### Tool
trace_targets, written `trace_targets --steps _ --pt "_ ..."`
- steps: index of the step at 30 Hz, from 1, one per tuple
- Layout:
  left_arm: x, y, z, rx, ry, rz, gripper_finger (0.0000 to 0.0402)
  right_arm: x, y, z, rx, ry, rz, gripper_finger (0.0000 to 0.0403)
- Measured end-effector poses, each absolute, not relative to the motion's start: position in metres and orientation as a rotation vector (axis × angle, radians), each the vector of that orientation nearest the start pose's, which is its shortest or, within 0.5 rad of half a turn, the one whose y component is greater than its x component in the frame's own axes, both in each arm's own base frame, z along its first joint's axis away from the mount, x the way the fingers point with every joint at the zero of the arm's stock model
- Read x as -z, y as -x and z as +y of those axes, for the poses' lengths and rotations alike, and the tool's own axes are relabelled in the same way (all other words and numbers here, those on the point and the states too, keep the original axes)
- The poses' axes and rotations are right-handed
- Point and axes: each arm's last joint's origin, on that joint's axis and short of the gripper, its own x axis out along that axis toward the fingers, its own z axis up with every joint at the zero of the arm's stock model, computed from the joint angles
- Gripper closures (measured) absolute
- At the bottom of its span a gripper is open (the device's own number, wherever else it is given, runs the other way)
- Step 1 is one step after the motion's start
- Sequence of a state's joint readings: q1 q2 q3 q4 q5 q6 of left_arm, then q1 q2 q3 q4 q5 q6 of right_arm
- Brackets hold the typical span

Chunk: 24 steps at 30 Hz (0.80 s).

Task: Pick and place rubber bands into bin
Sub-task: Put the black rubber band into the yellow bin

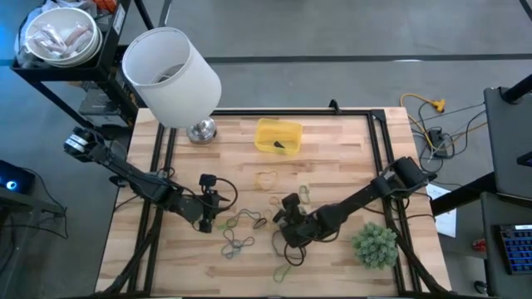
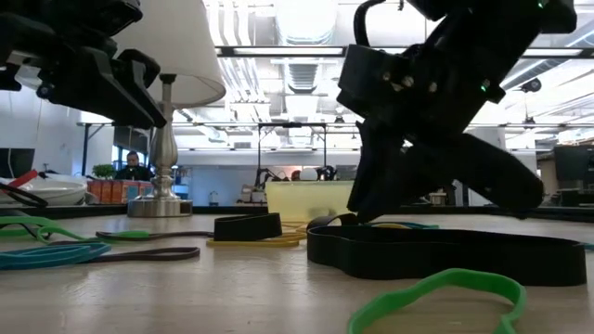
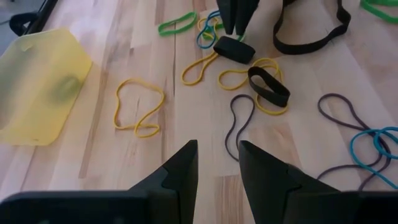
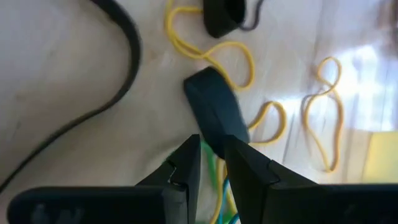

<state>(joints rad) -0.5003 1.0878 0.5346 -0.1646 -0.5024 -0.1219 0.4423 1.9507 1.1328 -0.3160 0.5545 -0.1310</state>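
Note:
Several rubber bands lie flat on the wooden table between my two grippers: a yellow loop (image 3: 138, 107), a wide black band (image 3: 268, 86), a purple loop (image 3: 239, 124), blue ones (image 3: 373, 146) and a big black loop (image 2: 445, 255). The yellow bin (image 1: 278, 135) stands near the table's far edge, with something dark inside. My right gripper (image 1: 287, 218) points down at a short wide black band (image 4: 214, 112) and is part open just above it. My left gripper (image 3: 217, 155) hovers open over bare wood, to the left of the bands, with nothing between its fingers. My right gripper holds nothing yet; its two fingertips are just over the short wide black band's end (image 4: 213, 144). The fingers (image 3: 235, 15) come at it from above, pointing down. The band (image 3: 234, 50) lies on the table.
A table lamp with a big white shade (image 1: 172, 66) stands at the far left corner, its base (image 1: 201, 130) beside the bin. A small green plant (image 1: 375, 246) sits near the right edge. A white bowl (image 1: 60, 37) rests on a shelf off the table. A person (image 2: 136, 167) sits far behind.

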Motion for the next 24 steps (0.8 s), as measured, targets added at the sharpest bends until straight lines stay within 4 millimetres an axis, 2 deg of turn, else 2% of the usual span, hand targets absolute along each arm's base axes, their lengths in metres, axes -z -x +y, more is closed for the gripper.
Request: trace_targets --steps 6,24 --pt "-0.1984 -0.1888 -0.0873 -0.041 -0.227 0.626 0.0301 -0.126 -0.3391 0.1425 0.077 0.683 0.99 0.0335" --pt "-0.1981 -0.1887 -0.087 -0.044 -0.227 0.626 0.0301 -0.1216 -0.3397 0.142 0.062 0.681 0.942 0.0335"
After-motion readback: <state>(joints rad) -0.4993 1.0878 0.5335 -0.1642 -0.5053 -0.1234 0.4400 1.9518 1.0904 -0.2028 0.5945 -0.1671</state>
